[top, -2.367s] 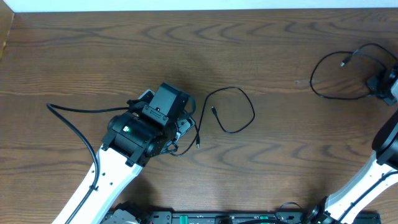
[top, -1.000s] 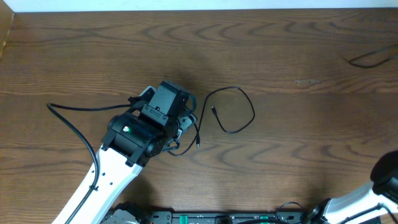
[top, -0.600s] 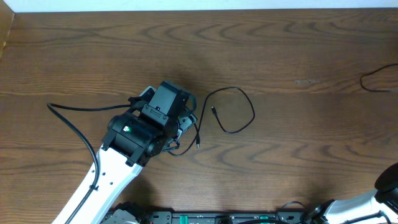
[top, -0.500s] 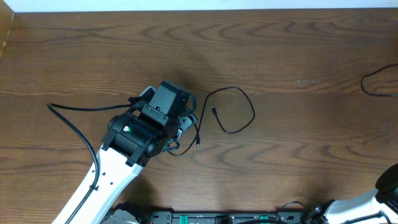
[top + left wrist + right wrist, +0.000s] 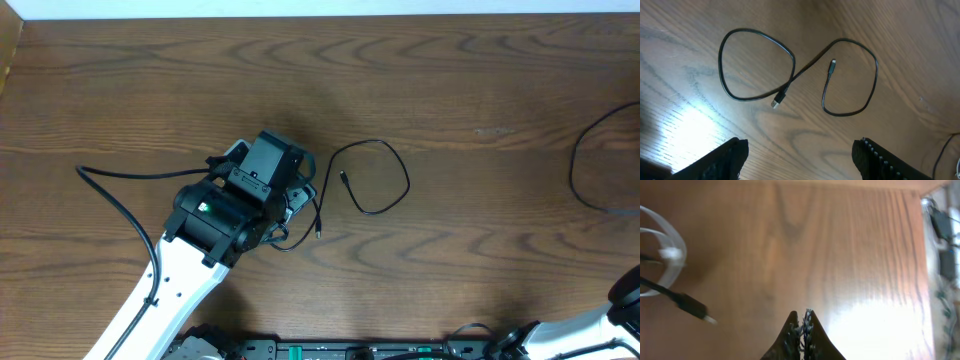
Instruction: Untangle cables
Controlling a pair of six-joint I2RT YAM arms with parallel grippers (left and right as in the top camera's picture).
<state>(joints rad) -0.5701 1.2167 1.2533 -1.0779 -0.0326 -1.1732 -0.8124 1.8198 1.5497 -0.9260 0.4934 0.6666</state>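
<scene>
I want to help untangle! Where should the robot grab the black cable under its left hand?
Probably the plug end of the black cable, from straight above: it lies flat, alone on bare table, away from where the cord crosses itself.

the dark wood-grain desk carries a thin black cable lying loose near its middle in a figure-eight, both small plug ends free, while another dark cord curves at its right edge.

The desk is dark brown wood with bold grain. A white strip runs along its far edge.
</scene>
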